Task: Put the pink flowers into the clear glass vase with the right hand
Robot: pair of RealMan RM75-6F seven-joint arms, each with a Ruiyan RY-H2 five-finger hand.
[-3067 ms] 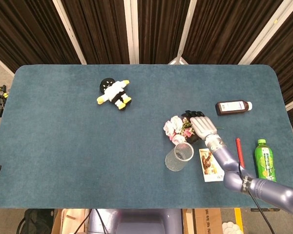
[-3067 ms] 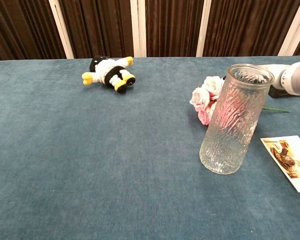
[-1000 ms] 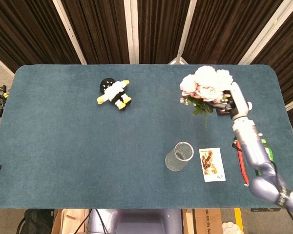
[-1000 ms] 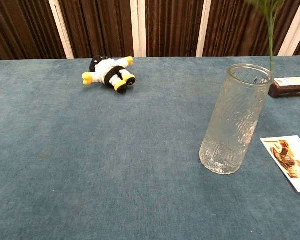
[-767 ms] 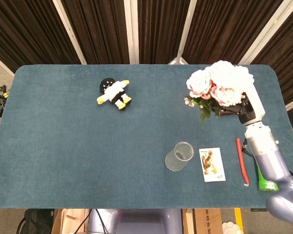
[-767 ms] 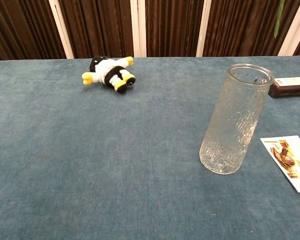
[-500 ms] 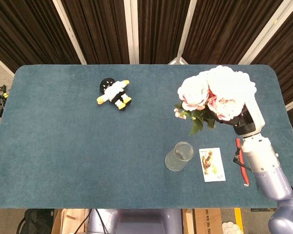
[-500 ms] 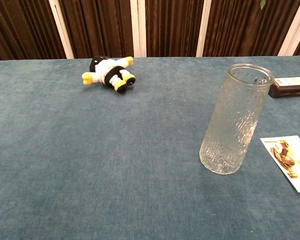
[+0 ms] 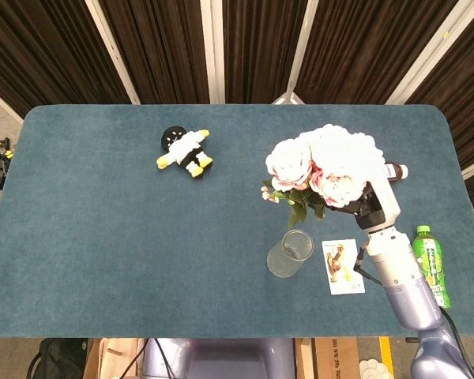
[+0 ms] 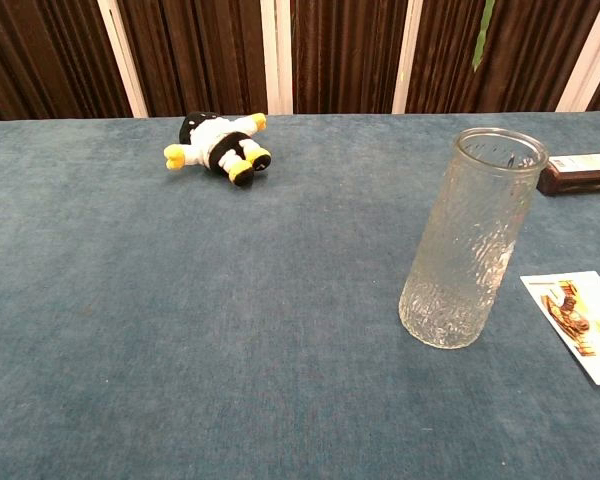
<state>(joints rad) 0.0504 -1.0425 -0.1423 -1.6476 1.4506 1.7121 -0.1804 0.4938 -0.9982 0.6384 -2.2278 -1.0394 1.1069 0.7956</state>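
The pink and white flowers (image 9: pixel 324 170) are held high above the table in the head view, blooms up toward the camera, green leaves hanging below. My right hand (image 9: pixel 369 207) grips their stems from the right, mostly hidden under the blooms. The clear glass vase (image 9: pixel 290 253) stands upright just below and left of the bouquet. In the chest view the vase (image 10: pixel 470 240) stands at the right with only a green stem tip (image 10: pixel 482 45) showing above it. My left hand is out of sight.
A penguin plush toy (image 9: pixel 186 151) lies at the back left. A picture card (image 9: pixel 342 267) lies right of the vase. A green bottle (image 9: pixel 431 264) lies near the right edge and a brown bottle (image 10: pixel 580 171) lies behind the vase.
My right hand has lifted the flowers off the table, swung them up and right, then carried them left and nearer, toward the vase. The stem tip has come back into the chest view.
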